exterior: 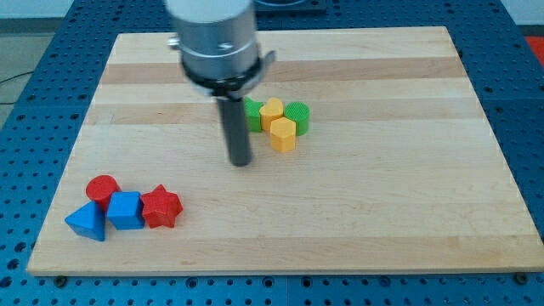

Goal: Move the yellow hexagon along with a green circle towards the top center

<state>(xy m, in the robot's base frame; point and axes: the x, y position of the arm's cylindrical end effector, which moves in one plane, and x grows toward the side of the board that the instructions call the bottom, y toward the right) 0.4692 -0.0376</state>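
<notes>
A yellow hexagon (283, 134) sits near the board's middle, touching a second yellow block (271, 112) just above it. A green circle (297, 116) touches both on their right. Another green block (253, 114) lies to the left of the upper yellow block, partly hidden behind my rod. My tip (241, 161) rests on the board to the lower left of the yellow hexagon, a short gap away from it.
A red circle (103, 189), a blue triangle (87, 221), a blue block (126, 210) and a red star (161, 206) cluster at the lower left. The wooden board (382, 212) lies on a blue perforated table.
</notes>
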